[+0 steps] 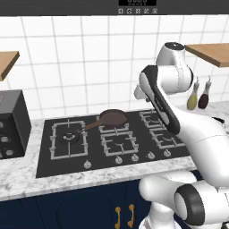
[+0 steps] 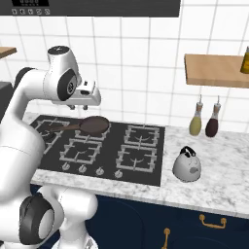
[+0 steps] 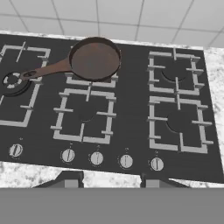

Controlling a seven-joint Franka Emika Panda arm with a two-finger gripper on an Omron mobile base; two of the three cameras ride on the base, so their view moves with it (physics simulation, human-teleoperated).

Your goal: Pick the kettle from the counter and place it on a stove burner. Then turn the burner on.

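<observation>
My gripper hangs above the cooktop's front edge, jaws partly open and empty. The kettle sits on the counter well off to my right, past the burners, upright, spout facing front.

This is a home kitchen. A black glass cooktop with grated burners and a row of knobs is set into a marbled stone table above navy cabinets. White wall tiles, a frying pan, a kettle and two bottles confirm it.
</observation>
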